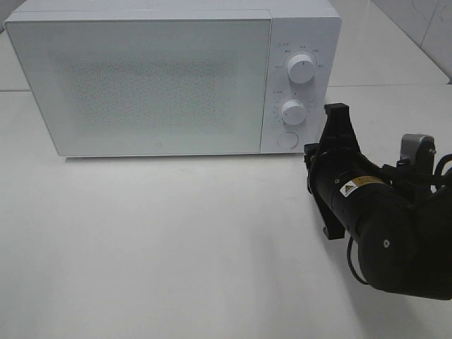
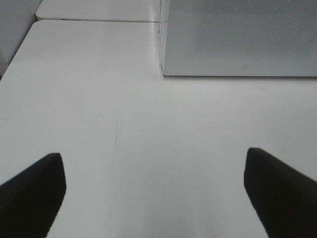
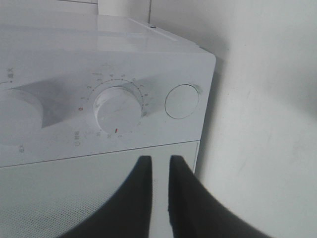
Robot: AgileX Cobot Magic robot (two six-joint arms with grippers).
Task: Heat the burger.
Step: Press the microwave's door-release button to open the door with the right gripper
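Right gripper [image 3: 160, 161], fingers nearly pressed together on nothing, faces the microwave's [image 1: 300, 25] dial [image 3: 118, 110], I reckon to nudge it; left gripper [image 2: 153, 154] idles spread beside the microwave; burger unseen (likely behind the closed door [image 1: 141, 78]).

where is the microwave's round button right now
Exterior high view: the round button sits lowest at the right end of the microwave, directly under the lower dial.

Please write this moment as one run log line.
microwave door: closed | burger: not in view | left gripper: open | right gripper: nearly shut, near lower dial
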